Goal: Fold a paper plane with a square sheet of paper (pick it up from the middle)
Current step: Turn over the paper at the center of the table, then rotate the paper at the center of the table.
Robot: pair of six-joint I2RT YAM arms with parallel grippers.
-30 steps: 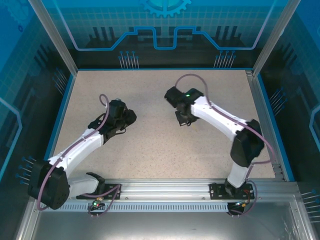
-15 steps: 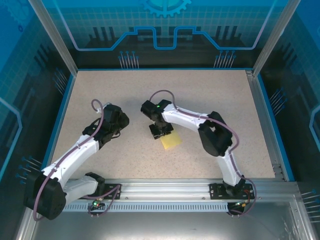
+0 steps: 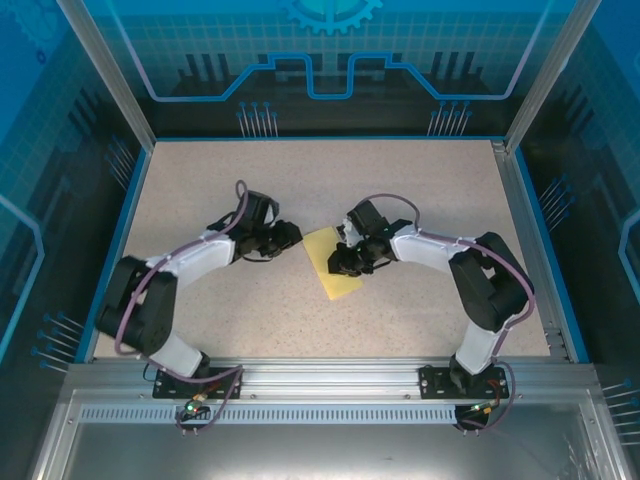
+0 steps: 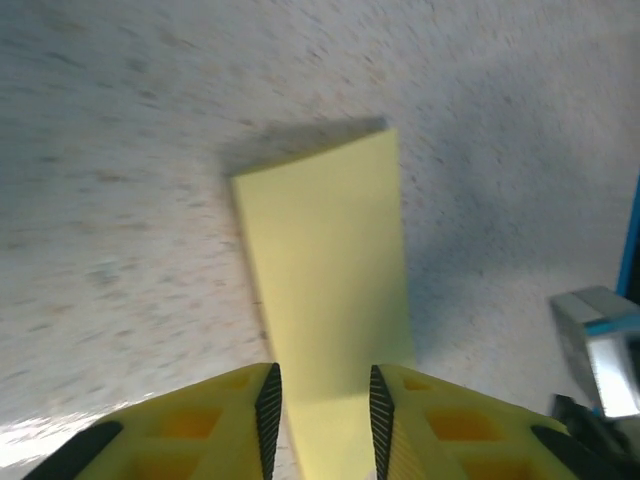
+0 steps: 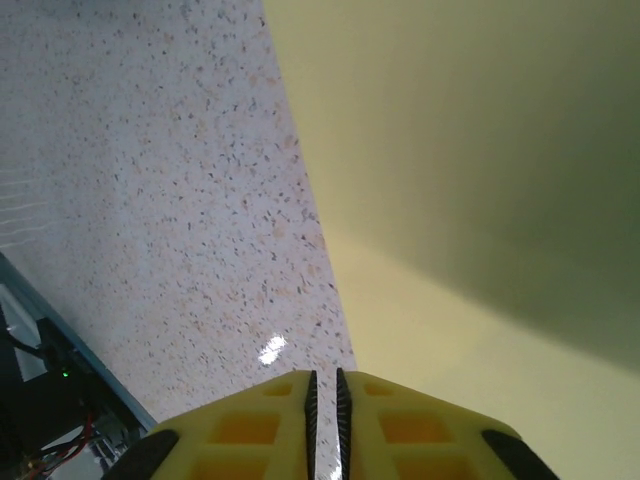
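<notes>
The pale-yellow sheet of paper (image 3: 328,266) lies at the table's middle, between my two grippers. My left gripper (image 3: 292,236) sits at its upper-left corner. In the left wrist view the paper (image 4: 325,260) runs as a long strip between the open left gripper's (image 4: 323,420) fingers, its far end casting a shadow. My right gripper (image 3: 343,262) rests over the sheet's right side. In the right wrist view the paper (image 5: 480,200) lies to the right with a shaded flap. The right gripper (image 5: 324,410) is shut, bare table showing in its thin slit.
The speckled beige table (image 3: 400,180) has a blue rim (image 3: 120,235) on its left side. An aluminium rail (image 3: 330,375) carrying the arm bases runs along the near edge. A metal frame piece (image 4: 600,350) shows at the right of the left wrist view.
Both arms have swung inward and low to the table's middle. The paper, small below the right gripper half a second ago, now shows longer between both grippers.
</notes>
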